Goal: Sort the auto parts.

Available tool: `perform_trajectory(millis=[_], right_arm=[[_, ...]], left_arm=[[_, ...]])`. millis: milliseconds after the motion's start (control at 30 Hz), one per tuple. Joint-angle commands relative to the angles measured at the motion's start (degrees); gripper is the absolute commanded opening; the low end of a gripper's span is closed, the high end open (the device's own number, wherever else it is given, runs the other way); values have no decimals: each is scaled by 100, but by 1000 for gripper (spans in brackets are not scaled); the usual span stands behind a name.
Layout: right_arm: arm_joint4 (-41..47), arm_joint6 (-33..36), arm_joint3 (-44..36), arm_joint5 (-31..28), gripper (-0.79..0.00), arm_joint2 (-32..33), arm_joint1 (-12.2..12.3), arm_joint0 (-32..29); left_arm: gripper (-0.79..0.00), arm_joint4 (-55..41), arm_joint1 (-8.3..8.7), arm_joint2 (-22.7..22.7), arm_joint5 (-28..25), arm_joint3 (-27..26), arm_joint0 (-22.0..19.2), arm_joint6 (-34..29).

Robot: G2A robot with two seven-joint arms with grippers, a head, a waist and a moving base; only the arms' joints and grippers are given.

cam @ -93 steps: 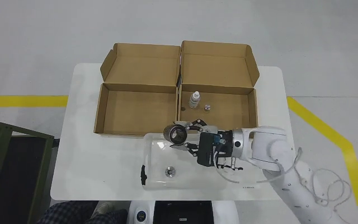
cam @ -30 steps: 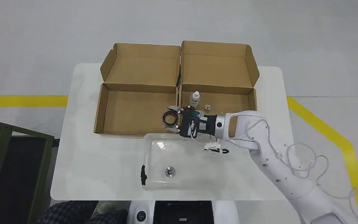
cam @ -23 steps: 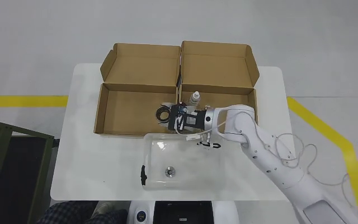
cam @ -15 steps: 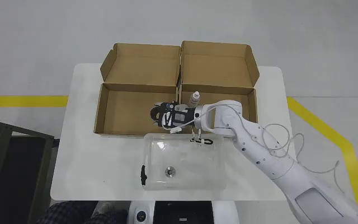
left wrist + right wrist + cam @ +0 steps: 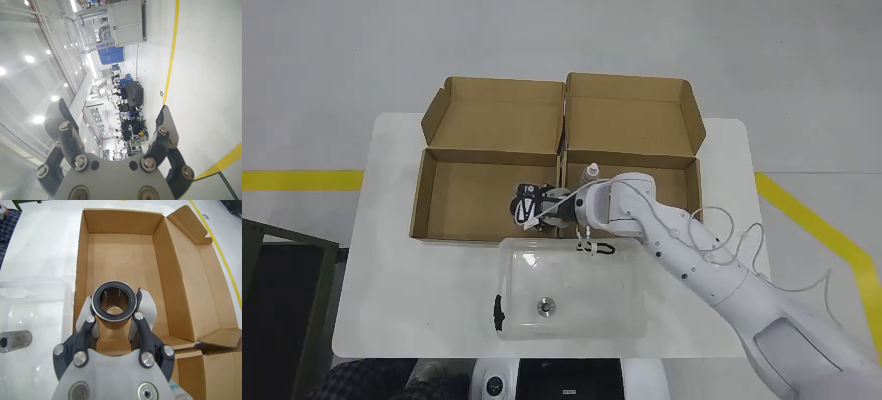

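My right gripper [image 5: 114,306] is shut on a black-rimmed cylindrical linear bearing [image 5: 114,301], held over the near right corner of the left cardboard box [image 5: 121,262]. From above, the bearing [image 5: 528,205] and right gripper [image 5: 534,207] hang inside the left box [image 5: 457,200], close to the wall it shares with the right box [image 5: 662,195]. A metal cylinder part [image 5: 543,307] lies in the clear plastic bin [image 5: 627,315] and is seen again as the metal cylinder [image 5: 15,339]. My left gripper [image 5: 113,115] is open, pointing out at the hall with nothing between its fingers.
A small white bottle [image 5: 589,172] and a small metal piece, mostly hidden by the arm, sit in the right box. Both boxes have their lids folded back. The white table [image 5: 392,280] has free room on the left side.
The right arm has carried the bearing leftward from above the clear bin's far edge, over the box wall, into the left box. The gripper has stayed shut on it.
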Motion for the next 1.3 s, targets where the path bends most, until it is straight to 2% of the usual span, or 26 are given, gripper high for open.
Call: perform_trajectory(millis=[0, 133, 200, 500, 833, 1167, 1267], right_arm=[[-2, 13, 97, -22, -785, -9, -24, 29], [30, 92, 263, -85, -776, -60, -85, 60], [37, 128, 351, -101, -717, -82, -115, 74], [-10, 213, 612, -190, -686, -153, -236, 157], [-53, 193, 838, -258, -523, -179, -346, 185], [-156, 190, 852, -338, -493, -53, -363, 162], [-172, 206, 839, -361, -446, -13, -360, 126]], left_arm=[[0, 0, 0, 0, 0, 0, 0, 0], [0, 0, 0, 0, 0, 0, 0, 0], [0, 0, 0, 0, 0, 0, 0, 0], [0, 0, 0, 0, 0, 0, 0, 0], [0, 0, 0, 0, 0, 0, 0, 0], [0, 0, 0, 0, 0, 0, 0, 0], [0, 0, 0, 0, 0, 0, 0, 0]])
